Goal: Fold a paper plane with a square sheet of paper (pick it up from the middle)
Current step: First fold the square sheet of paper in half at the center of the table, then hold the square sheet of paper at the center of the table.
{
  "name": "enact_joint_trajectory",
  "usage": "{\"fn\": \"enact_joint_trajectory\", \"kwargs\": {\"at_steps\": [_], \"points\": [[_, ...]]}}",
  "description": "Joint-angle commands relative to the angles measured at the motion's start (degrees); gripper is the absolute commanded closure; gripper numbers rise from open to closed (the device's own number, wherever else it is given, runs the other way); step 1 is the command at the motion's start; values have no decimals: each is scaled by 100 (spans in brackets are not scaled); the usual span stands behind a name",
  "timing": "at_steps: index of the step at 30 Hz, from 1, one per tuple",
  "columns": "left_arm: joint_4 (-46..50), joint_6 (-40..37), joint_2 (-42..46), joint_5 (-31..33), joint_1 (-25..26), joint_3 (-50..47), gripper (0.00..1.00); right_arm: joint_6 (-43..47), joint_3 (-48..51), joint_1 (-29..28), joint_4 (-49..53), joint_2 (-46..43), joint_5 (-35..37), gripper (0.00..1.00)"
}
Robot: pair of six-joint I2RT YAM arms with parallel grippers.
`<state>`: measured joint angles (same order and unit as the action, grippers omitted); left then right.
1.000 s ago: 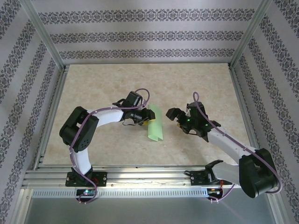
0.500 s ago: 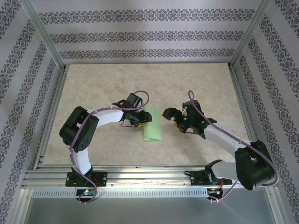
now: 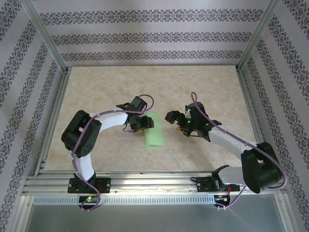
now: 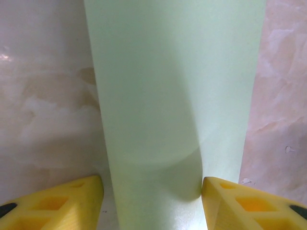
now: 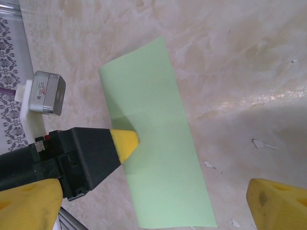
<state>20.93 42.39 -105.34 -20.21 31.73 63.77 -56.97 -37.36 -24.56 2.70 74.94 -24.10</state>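
Note:
The square sheet of paper is pale green and lies on the table folded over into a long strip. Seen from the left wrist, the paper curves up in a loose fold. My left gripper is at its left edge, and its yellow fingers stand apart on either side of the strip. The right one just touches the fold. My left gripper is open. My right gripper hovers wide open just right of the paper. No paper plane is in view.
The marble-patterned table is ringed by an aluminium frame and patterned walls. Small white flecks lie on the surface near the paper.
The left jaws have widened and the paper has sunk from a raised fold to lie flatter. The right gripper has moved left, closer to the paper, still open.

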Motion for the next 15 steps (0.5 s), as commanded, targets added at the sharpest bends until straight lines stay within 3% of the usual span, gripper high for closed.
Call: {"fn": "enact_joint_trajectory", "kwargs": {"at_steps": [1, 15], "points": [[502, -181, 221, 411, -26, 70, 43, 124, -165, -92, -78, 172, -195, 2], [513, -177, 442, 677, -35, -206, 44, 224, -354, -322, -78, 635, -271, 4]]}}
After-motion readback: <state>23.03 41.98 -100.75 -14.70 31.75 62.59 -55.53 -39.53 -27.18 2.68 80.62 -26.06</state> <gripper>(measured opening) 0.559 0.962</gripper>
